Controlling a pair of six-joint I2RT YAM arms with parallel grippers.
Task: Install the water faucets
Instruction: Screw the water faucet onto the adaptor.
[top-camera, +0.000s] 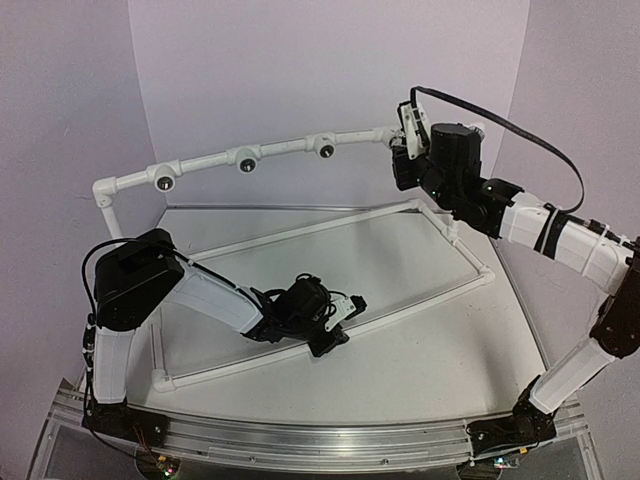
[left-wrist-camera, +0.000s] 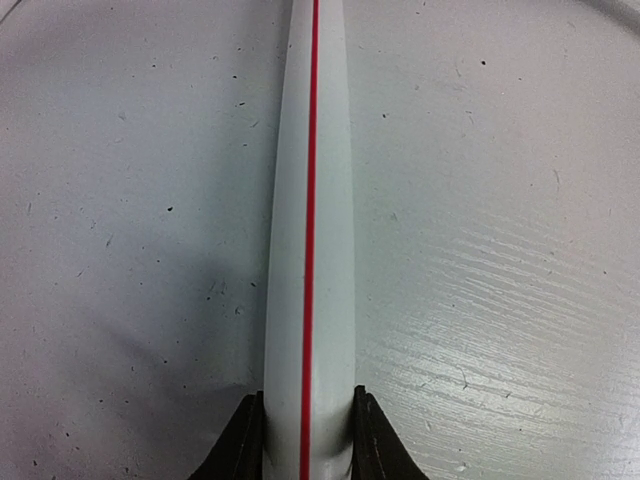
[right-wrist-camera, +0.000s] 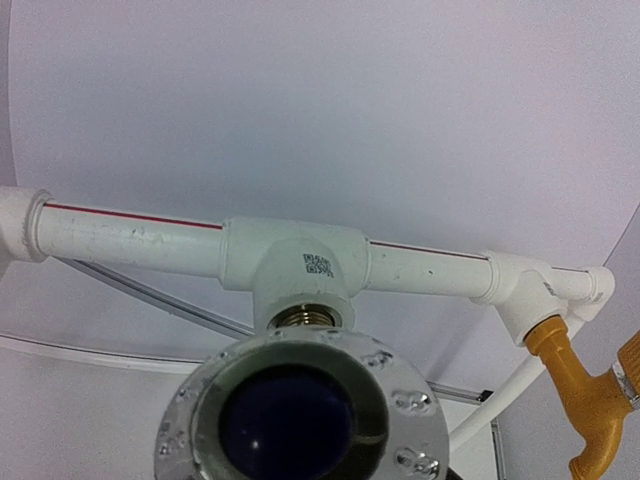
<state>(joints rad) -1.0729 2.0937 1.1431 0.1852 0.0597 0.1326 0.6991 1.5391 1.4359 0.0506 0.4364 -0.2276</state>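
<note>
Nearest the right wrist camera sits a round metallic flange (right-wrist-camera: 310, 420) with a dark centre. It fills the bottom middle of that view and covers the lower edge of a brass-threaded outlet on a white tee fitting (right-wrist-camera: 295, 265). The tee fitting sits in line with the upper rail (right-wrist-camera: 130, 235), a white pipe marked with a thin red stripe. Near the right end of this rail, a second tee fitting (right-wrist-camera: 520, 290) carries the yellow-orange faucet (right-wrist-camera: 590, 400). The faucet neck enters this second tee fitting and its spout bends downward near the right edge of the view. A second orange part with a metal band shows at the very edge, and what it belongs to cannot be told. The right gripper (top-camera: 398, 145) is raised at the right portion of the upper rail, to the right of three round dark sockets (top-camera: 247, 160) spaced along it. Its fingertips are hidden in the wrist view and too small in the top view, so whether they are spread or pressed together cannot be told. The left gripper (left-wrist-camera: 308, 445) is low over the table (top-camera: 420, 340). Its two dark fingers (left-wrist-camera: 240, 450) are pressed against opposite sides of the front pipe (left-wrist-camera: 310, 200), a white red-striped pipe running along the table, and pinch it near its middle.
</note>
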